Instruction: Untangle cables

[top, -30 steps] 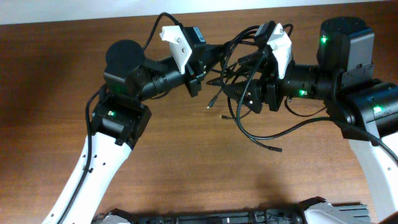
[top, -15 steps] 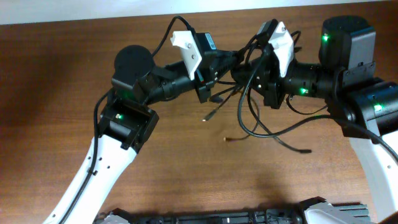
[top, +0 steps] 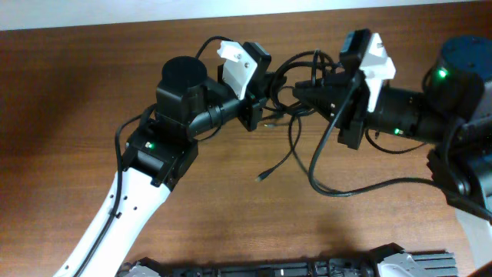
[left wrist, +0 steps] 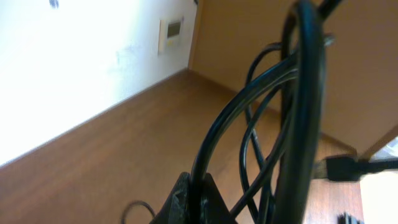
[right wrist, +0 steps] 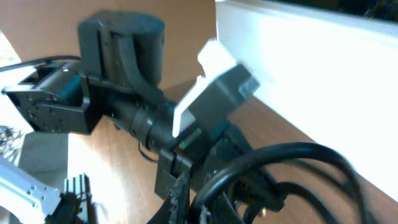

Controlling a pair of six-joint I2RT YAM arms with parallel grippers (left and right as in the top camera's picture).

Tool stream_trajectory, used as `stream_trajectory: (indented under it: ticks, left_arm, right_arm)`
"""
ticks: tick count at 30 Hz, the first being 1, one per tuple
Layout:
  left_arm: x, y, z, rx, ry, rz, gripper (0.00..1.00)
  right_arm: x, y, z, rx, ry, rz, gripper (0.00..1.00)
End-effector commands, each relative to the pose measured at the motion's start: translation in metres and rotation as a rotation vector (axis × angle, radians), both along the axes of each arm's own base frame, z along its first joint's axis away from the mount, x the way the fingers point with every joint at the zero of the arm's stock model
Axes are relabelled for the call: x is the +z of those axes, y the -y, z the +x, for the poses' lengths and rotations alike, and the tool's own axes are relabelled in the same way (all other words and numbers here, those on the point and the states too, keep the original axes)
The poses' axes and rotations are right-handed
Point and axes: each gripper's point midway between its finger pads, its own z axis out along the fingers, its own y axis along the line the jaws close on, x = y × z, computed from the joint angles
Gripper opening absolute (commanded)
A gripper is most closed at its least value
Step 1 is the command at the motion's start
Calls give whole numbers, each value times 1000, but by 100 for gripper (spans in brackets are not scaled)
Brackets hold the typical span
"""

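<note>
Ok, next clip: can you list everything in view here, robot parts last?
cables: several, exact count unclear, black, tangled between both pincers, loops hanging toward the table
table: one, brown wood, under everything
wall: one, white, along the far edge
wall plate: one, pale, on the wall
left arm, right arm: two, black and white
left pincer: black, shut on cables
right pincer: black, shut on cables

You have no text, label or number to read in any view; the small wall panel (left wrist: 171, 31) seen from the left wrist is too blurred to make out.
</note>
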Motion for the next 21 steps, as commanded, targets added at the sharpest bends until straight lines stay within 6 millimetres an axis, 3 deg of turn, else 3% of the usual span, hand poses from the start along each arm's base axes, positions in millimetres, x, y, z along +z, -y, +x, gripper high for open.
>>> stream_trajectory:
  ticks: [1,3,6,12,15,18,20,21]
  left_arm:
    - [-20,-7,-5,-17,32,125,0]
    - [-30,-9,-9,-41,56,186,0]
    - [-29,-9,-8,-41,59,184,0]
    - [-28,-8,-9,-43,63,181,0]
    - [-19,-7,-6,-39,100,161,0]
    - [-3,-4,-1,-30,163,122,0]
    - [3,-5,4,-1,181,108,0]
    - [5,-10,12,56,163,97,0]
  right_arm:
    - [28,9,0,-95,28,73,4]
    - [35,11,0,-114,41,92,4]
    - [25,20,11,-204,2,68,4]
    - [-17,85,51,-673,-115,-69,6]
    - [-27,90,54,-705,-148,-96,24]
    - [-45,82,52,-660,-227,-123,57]
    - [-50,70,46,-585,-265,-116,71]
    - [-50,64,42,-546,-276,-106,85]
